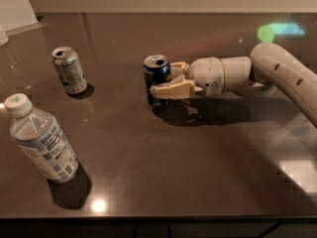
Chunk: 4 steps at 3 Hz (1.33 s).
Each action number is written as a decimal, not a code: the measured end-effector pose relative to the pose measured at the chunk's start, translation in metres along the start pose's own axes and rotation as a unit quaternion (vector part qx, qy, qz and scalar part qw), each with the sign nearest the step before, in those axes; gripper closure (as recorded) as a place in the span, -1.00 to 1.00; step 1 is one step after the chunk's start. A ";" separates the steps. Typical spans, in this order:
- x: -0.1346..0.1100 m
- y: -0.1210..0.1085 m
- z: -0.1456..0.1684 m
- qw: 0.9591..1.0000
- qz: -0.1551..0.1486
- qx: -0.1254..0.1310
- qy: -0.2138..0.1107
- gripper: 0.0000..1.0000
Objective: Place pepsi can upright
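Observation:
The pepsi can (pixel 154 69) is dark blue with a silver open top. It is held upright just above the dark table (pixel 163 172), near the middle. My gripper (pixel 163 79) reaches in from the right and its cream fingers (pixel 171 89) close on the can's right side, one in front and one behind. The can's base is slightly above the table.
A pale green-white can (pixel 69 70) stands upright at the back left. A clear plastic water bottle (pixel 39 140) with a white cap stands at the front left. My arm (pixel 277 73) stretches across the right side of the table. The table's front edge runs along the bottom.

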<state>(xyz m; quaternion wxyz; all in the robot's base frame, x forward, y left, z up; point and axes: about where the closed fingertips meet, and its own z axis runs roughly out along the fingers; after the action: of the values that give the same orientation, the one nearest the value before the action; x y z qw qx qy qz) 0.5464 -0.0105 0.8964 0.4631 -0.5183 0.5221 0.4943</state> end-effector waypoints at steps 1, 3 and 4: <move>0.007 -0.002 -0.003 1.000 -0.002 0.010 -0.005 0.65; 0.013 -0.002 -0.005 1.000 0.004 0.018 -0.007 -0.27; 0.012 -0.002 -0.002 1.000 0.003 0.015 -0.007 -0.77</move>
<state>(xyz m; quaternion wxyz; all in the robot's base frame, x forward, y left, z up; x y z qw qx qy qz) 0.5476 -0.0136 0.8845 0.4728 -0.5062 0.5278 0.4916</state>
